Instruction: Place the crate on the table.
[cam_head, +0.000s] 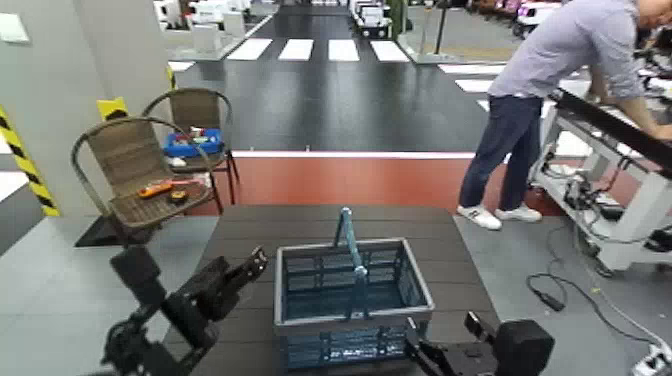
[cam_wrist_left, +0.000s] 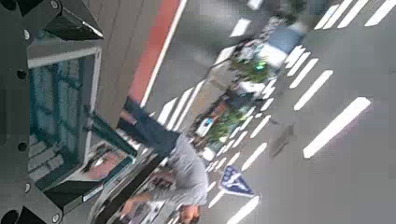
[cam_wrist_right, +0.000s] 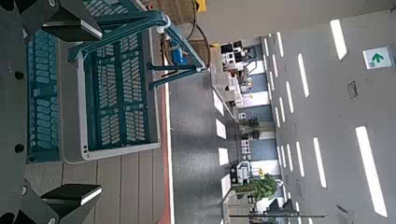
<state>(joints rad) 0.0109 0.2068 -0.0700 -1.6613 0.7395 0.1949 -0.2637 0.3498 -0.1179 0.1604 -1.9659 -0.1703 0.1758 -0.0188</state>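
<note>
The teal-blue crate (cam_head: 352, 290) stands upright on the dark brown plank table (cam_head: 250, 225), its thin blue hoop handle (cam_head: 348, 240) raised. My left gripper (cam_head: 245, 270) hovers just left of the crate, apart from it, with its jaws open. In the left wrist view the left gripper (cam_wrist_left: 89, 110) shows the crate's side (cam_wrist_left: 56, 103) in the gap between its fingers. My right gripper (cam_head: 442, 335) sits open at the crate's near right corner. The right wrist view has the right gripper (cam_wrist_right: 93, 110) facing the crate (cam_wrist_right: 117, 89), with nothing clamped.
Two wicker chairs stand beyond the table's left: one holds a small blue box (cam_head: 193, 142), the nearer one an orange tool (cam_head: 155, 188). A person (cam_head: 545, 90) leans over a white-framed workbench (cam_head: 620, 170) at the right. Cables (cam_head: 560, 290) lie on the floor there.
</note>
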